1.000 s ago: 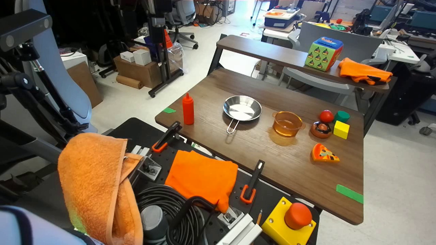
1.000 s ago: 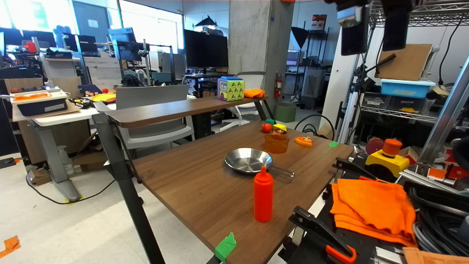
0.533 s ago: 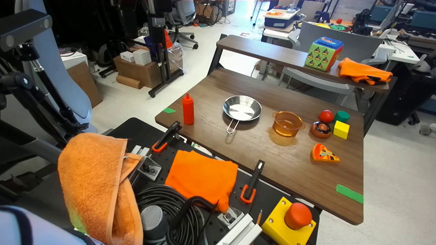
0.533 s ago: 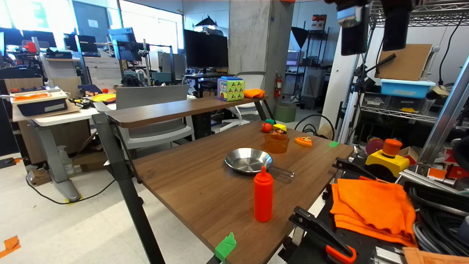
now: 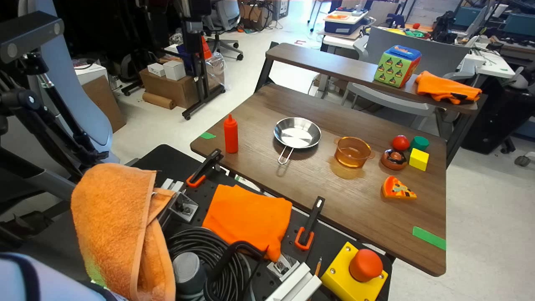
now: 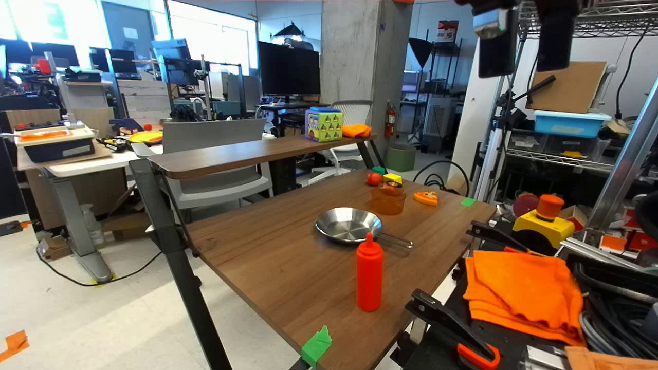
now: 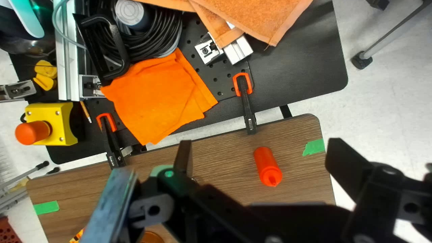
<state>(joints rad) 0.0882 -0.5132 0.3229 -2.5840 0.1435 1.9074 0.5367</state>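
Observation:
My gripper (image 7: 260, 148) is open and holds nothing. In an exterior view its dark fingers (image 6: 525, 56) hang high at the top right. In the wrist view an upright red squeeze bottle (image 7: 266, 165) shows between the fingertips, well below them and not touched. The bottle stands near the end of the brown table in both exterior views (image 5: 231, 136) (image 6: 369, 277). A steel pan (image 5: 297, 134) with a wire handle is beside it. Beyond are an amber pot (image 5: 352, 154), a brown ring-shaped piece (image 5: 393, 160), a red ball (image 5: 400, 143), a green cylinder (image 5: 419, 143), a yellow cube (image 5: 419, 159) and a toy pizza slice (image 5: 398, 189).
A raised shelf (image 5: 322, 62) along the table's far side bears a colourful toy cube (image 5: 397, 67) and an orange cloth (image 5: 447, 88). The black base holds black clamps (image 5: 309, 223), a folded orange cloth (image 5: 248, 217), coiled cable (image 5: 225, 267) and a yellow box with a red button (image 5: 365, 265).

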